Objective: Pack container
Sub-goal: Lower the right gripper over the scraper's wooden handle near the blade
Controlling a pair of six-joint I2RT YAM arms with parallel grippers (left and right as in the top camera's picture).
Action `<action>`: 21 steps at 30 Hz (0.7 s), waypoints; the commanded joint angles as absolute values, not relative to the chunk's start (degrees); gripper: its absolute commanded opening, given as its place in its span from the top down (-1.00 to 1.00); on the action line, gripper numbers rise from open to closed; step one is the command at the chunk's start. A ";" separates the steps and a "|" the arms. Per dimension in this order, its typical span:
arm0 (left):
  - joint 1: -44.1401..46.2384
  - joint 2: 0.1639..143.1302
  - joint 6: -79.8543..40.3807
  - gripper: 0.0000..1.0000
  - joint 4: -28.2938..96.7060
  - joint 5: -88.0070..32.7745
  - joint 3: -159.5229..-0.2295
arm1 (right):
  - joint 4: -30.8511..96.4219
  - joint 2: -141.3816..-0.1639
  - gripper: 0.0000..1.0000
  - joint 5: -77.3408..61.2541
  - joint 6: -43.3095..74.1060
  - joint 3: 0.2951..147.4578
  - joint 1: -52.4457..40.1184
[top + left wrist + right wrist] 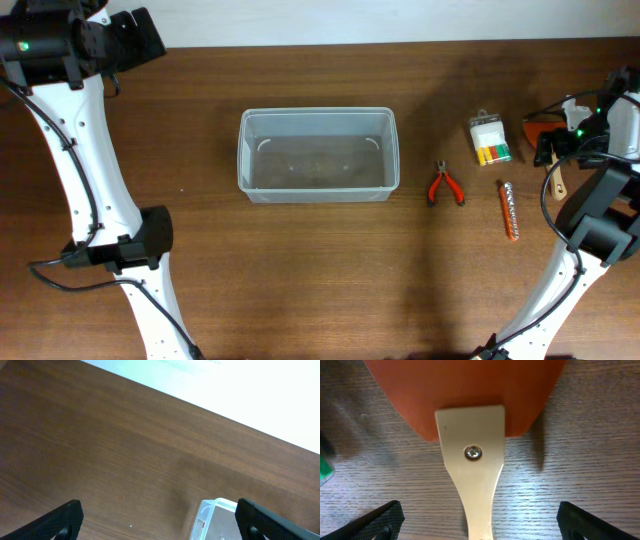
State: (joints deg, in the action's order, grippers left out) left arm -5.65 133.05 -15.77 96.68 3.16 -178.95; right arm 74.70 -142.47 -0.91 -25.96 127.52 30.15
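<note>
Closest to the lens, in the right wrist view, a spatula [470,455] lies flat on the wood-grain counter [590,465]. Its pale wooden handle is fixed by a single screw to a broad orange blade that points toward 12 o'clock. The right claw [480,525] hangs over the handle with its black fingers spread wide at 8 and 4 o'clock, clear of the wood on both sides and gripping nothing. From overhead, the container [318,155] stands upright just toward 12 o'clock from the middle of the counter, its long sides running from 9 to 3 o'clock. At its 3 o'clock, near but apart, lie red-handled pliers [446,186]. A slim orange-and-silver tube [510,210] lies a little farther out, toward 4 o'clock. A small pack [490,139], holding what may be coloured markers, sits at 1 o'clock from the pliers, and the spatula lies at the pack's 3 o'clock by the counter's edge. The left claw [165,522] is parted as well, holding nothing above bare wood toward 10 o'clock from the container. One rounded corner of the container shows between its fingers at 5 o'clock in the left wrist view.
</note>
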 commanded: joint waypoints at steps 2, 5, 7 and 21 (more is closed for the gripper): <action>-5.78 131.33 -14.87 -0.99 96.68 2.76 -178.98 | 74.54 -143.81 -0.97 0.40 -27.97 126.91 29.67; -5.80 131.33 -14.87 -0.98 96.68 2.76 -178.98 | 74.28 -143.81 -0.97 0.86 -28.58 126.91 29.58; -5.80 131.33 -14.87 -0.98 96.68 2.76 -178.98 | 74.13 -143.81 -0.97 0.95 -28.80 126.91 29.58; -5.80 131.33 -14.87 -0.99 96.68 2.79 -178.98 | 74.11 -143.81 -0.97 1.30 -29.58 126.89 29.58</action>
State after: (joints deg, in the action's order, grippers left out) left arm -5.65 133.05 -15.77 96.68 3.16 -178.95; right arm 74.24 -142.47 0.60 -28.95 127.48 30.15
